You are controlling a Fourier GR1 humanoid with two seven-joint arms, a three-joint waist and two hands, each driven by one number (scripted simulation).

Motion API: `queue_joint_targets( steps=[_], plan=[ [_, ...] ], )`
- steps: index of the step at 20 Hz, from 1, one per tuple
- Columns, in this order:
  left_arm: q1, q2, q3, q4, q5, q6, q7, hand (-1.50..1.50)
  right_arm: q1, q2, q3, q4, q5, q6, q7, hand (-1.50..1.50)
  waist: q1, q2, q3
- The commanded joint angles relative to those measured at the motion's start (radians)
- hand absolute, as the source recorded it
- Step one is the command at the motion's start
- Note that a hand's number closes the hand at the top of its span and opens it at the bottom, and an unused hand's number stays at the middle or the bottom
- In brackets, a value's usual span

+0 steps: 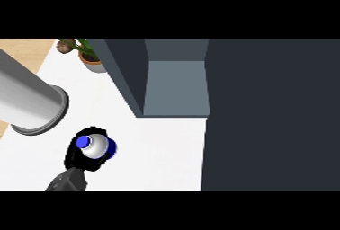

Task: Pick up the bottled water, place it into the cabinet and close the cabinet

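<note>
I see the bottled water [95,147] from above, a white body with a blue cap and a blue band. My left hand [78,161] is shut on it, black fingers curled round its sides, at the lower left over the white counter [159,148]. Its grey forearm enters from the lower edge. The cabinet [126,72] stands beyond, up and to the right of the bottle. It is open, and its grey-blue inside [176,85] shows. Its dark door [272,112] fills the right side of the view. My right hand does not show.
A tall grey cylinder [30,99] with a flanged base stands on the counter just up and left of the bottle. A potted plant [91,56] sits at the back, left of the cabinet. Wooden floor [23,49] shows past the counter's left edge.
</note>
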Motion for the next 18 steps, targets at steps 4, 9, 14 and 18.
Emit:
queue_joint_targets(
  steps=[4,9,14,18],
  plan=[
    [0.124,-0.049,-0.05,-0.324,0.077,0.015,0.176,1.5,-0.02,0.014,0.032,0.05,0.034,-0.002,-0.037,-1.5,0.006,-0.001,0.001],
    [0.224,-0.124,-0.133,-0.602,0.088,0.114,0.323,1.5,-0.015,-0.011,-0.004,0.014,-0.017,-0.003,-0.003,-1.5,0.007,-0.001,0.001],
    [0.239,-0.135,-0.233,-0.783,0.112,0.241,0.384,1.5,-0.01,0.011,0.075,0.0,0.016,-0.022,0.015,-1.5,-0.001,0.001,0.0],
    [0.169,-0.136,-0.299,-0.842,0.106,0.373,0.418,1.5,-0.022,0.008,0.072,-0.01,-0.002,-0.033,0.045,-1.5,-0.004,0.002,0.0]
  ],
)
